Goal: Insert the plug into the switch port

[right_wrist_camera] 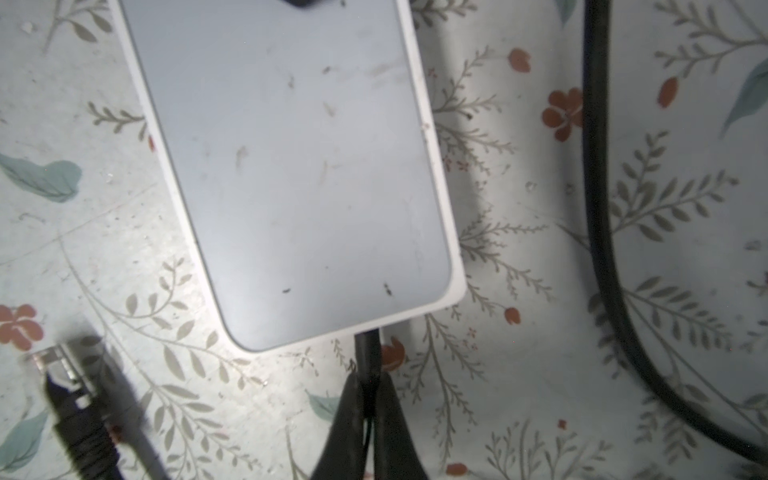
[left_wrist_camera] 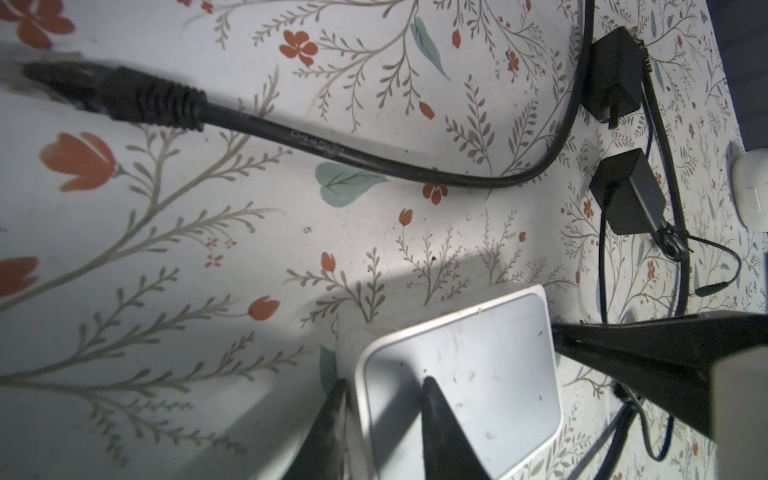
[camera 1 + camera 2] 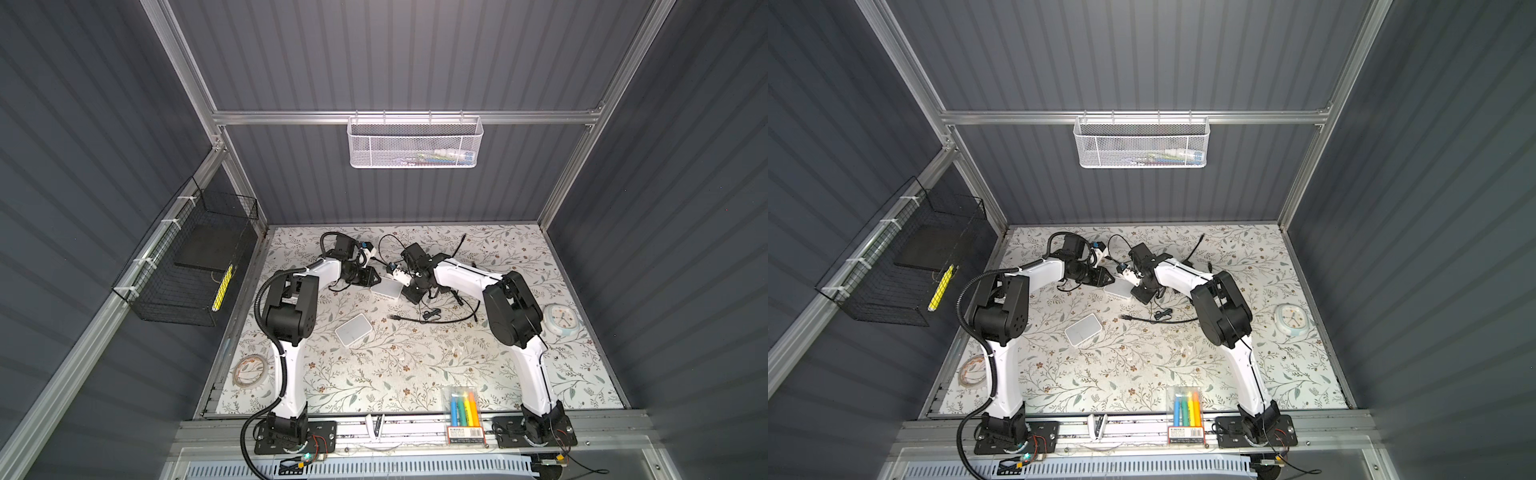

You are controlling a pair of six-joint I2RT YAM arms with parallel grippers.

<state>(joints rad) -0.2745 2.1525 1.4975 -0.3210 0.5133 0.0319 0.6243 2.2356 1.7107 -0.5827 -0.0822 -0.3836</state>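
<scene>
The right gripper (image 1: 368, 388) was pinched shut on the black plug (image 1: 368, 349), whose tip met the short end wall of the white switch (image 1: 291, 166) lying flat on the table (image 1: 519, 208); the port was hidden under the switch's rim, so whether the plug had seated could not be told. The left gripper (image 2: 382, 388) stood partly spread astride the switch's edge, one jaw over the lid and one beside the wall, and whether it truly clamped was unclear. Insertion looked close to done, with perhaps a last push and the release left
</scene>
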